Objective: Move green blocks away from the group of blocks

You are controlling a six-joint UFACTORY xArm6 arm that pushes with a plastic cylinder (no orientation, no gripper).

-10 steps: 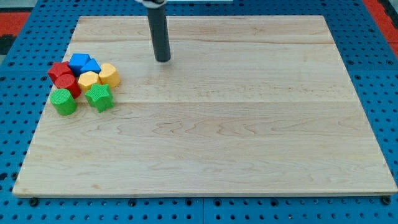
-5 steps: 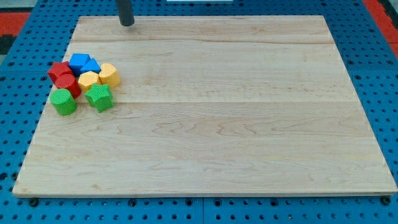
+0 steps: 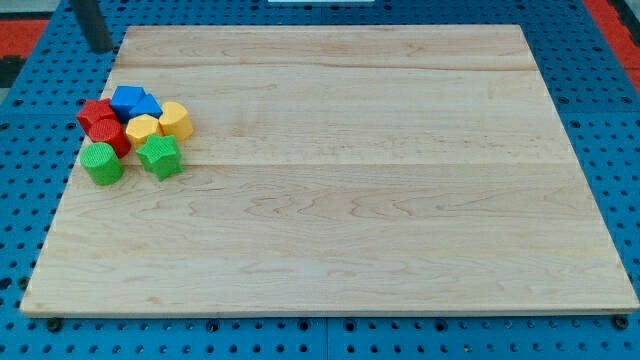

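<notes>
A tight group of blocks sits at the board's left side. A green cylinder [image 3: 101, 163] is at the group's lower left and a green star-shaped block [image 3: 159, 157] at its lower right. Above them are two red blocks [image 3: 100, 124], two blue blocks [image 3: 134, 102] and two yellow blocks [image 3: 165, 122]. My tip [image 3: 100, 47] is at the view's top left, just off the board's top-left corner, well above the group and touching no block.
The wooden board [image 3: 340, 200] lies on a blue perforated table [image 3: 25, 130]. A red area shows at the view's top corners [image 3: 615, 15].
My tip has moved from the board's upper middle to the left and up, off the top-left corner. The blocks have not moved.
</notes>
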